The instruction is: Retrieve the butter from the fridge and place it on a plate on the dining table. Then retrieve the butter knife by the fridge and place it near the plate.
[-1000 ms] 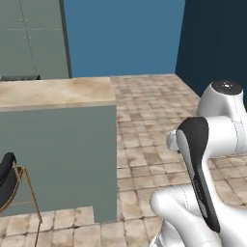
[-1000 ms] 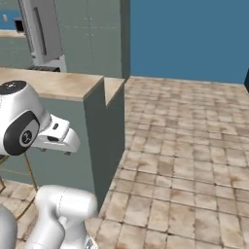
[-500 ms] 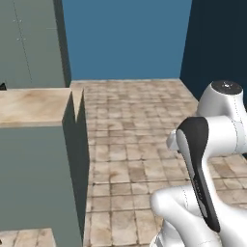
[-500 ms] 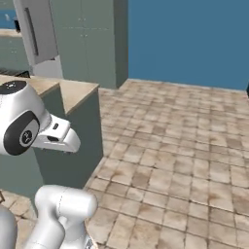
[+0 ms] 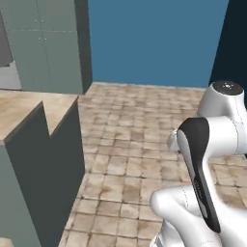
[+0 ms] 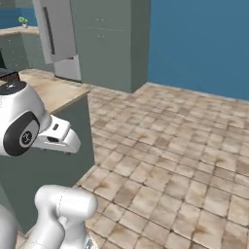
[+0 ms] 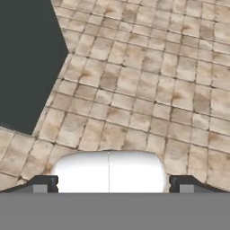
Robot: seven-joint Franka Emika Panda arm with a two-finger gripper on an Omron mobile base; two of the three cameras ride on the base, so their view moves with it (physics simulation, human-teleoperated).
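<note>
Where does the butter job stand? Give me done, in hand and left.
Done: nothing visible; no butter, plate or knife in sight. In hand: the gripper is open and empty above the tiled floor, with the fridge across the room, open. Left: fetch the butter, plate it on the dining table, then the knife.

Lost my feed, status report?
Gripper open, empty, above floor tiles. Fridge ahead, door open. Dining table corner between base and fridge.
</note>
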